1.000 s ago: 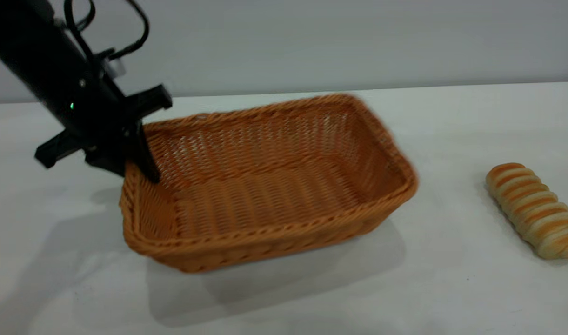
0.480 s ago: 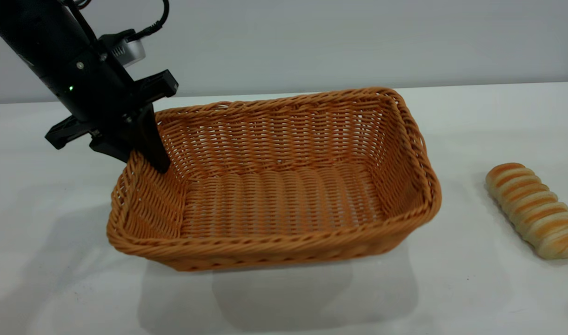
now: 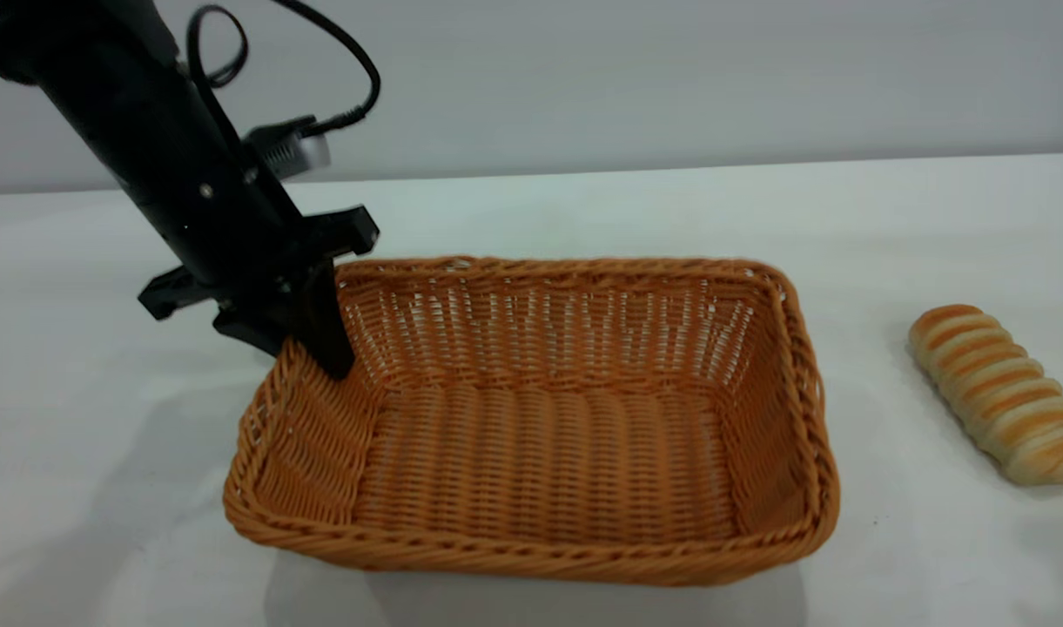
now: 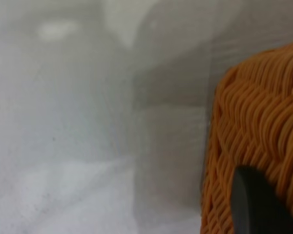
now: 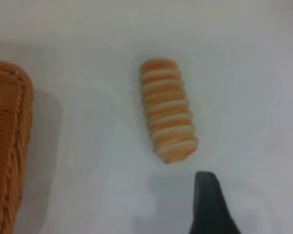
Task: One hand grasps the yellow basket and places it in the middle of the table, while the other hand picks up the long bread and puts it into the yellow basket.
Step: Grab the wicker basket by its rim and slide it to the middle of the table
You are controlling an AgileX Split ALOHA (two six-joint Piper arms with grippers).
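The left gripper (image 3: 309, 348) pinches the far-left rim of the woven wicker basket (image 3: 540, 488), its outer finger hidden behind the wall, while the ridged, striped bread (image 3: 1001, 392) lies well right on the white table (image 3: 583, 209), partly cut off; the right gripper's opening cannot be told.

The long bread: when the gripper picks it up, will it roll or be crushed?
The long bread lies alone on the table; its rounded, ridged shape suggests it may roll sideways if nudged. It looks soft, so a hard squeeze would probably dent it. It seems light.
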